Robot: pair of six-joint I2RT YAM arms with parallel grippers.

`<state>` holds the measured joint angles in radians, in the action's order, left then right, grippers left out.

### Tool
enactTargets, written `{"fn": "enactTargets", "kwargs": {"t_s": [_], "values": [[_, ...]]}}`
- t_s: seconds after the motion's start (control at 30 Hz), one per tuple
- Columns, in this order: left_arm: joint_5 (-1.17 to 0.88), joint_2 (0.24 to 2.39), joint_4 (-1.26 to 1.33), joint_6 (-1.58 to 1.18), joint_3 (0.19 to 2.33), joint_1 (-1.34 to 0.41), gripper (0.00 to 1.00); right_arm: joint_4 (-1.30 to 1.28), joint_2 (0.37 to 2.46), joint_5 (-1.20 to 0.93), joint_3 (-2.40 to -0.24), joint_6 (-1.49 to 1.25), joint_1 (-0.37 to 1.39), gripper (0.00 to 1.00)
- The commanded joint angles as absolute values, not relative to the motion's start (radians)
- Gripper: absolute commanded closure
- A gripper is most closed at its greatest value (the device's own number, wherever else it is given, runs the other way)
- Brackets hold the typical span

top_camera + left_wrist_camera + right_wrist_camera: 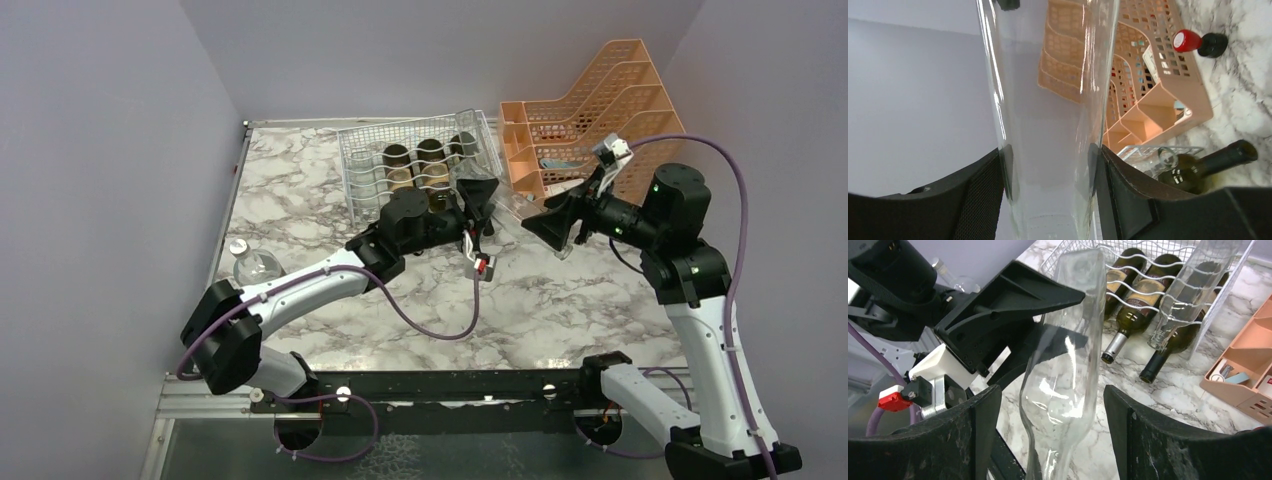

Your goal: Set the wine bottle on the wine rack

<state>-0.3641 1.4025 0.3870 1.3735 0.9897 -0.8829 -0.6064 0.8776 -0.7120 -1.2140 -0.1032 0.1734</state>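
A clear glass wine bottle (512, 208) hangs in the air between my two grippers, in front of the white wire wine rack (365, 170). My left gripper (483, 200) is shut on its body; in the left wrist view (1048, 170) both pads press the glass (1048, 90). My right gripper (545, 225) is open around the bottle's shoulder and neck (1068, 365); in the right wrist view (1053, 430) there are gaps on both sides. The rack (1148, 295) holds three dark bottles (1135, 295) and two clear ones (1193, 285).
An orange perforated tiered tray (590, 110) stands right of the rack, close behind my right gripper. Another clear bottle (250, 265) stands at the table's left edge beside my left arm. A small red-capped black item (1188, 40) lies near the tray. Grey walls enclose the table.
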Motion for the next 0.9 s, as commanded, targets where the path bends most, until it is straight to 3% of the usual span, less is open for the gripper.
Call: {"fn": "enactTargets", "kwargs": {"t_s": [0.0,0.3,0.87], "values": [[-0.339,1.427,0.269,1.601,1.125,-0.883,1.0,-0.634,0.892,-0.728,-1.187,-0.066,0.192,0.23],[-0.314,1.466,0.049,1.712,1.256,-0.883,1.0,-0.62,0.928,-0.652,-1.144,-0.06,0.21,0.23],[-0.341,1.489,-0.076,1.66,1.339,-0.883,1.0,-0.595,0.986,-0.618,-1.099,-0.076,0.229,0.24]]}}
